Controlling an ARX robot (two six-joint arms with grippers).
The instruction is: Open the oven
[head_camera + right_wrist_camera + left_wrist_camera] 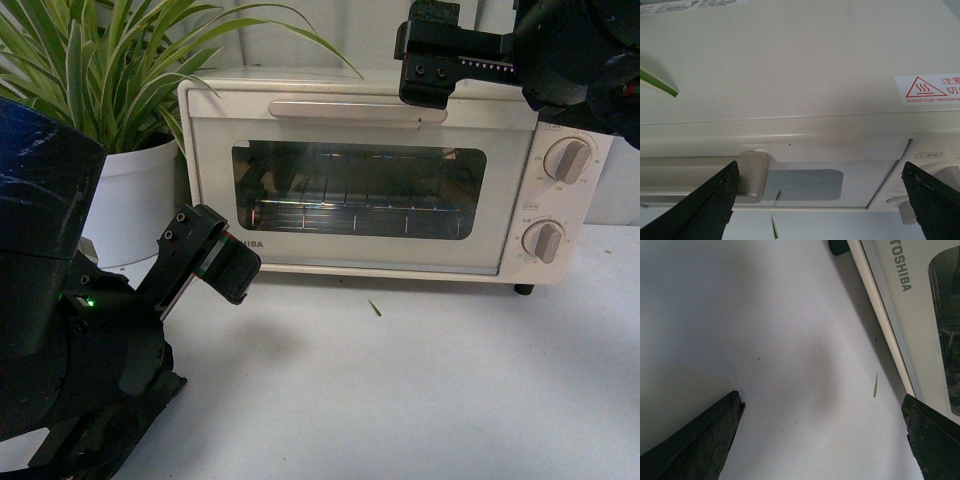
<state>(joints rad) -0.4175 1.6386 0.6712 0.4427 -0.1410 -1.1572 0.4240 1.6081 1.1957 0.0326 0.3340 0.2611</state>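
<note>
Left gripper point(228, 268), lower left, jaws apart, idle by oven point(350, 262) corner; right gripper point(427, 72), upper right, jaws apart above handle point(350, 110), likely lining up the pull; door shut.

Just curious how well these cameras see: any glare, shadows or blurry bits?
Front view: the oven glass shows faint reflections. Left wrist view: soft shadows on the table, left fingers blurry. Right wrist view: even light, right fingers blurry.
</note>
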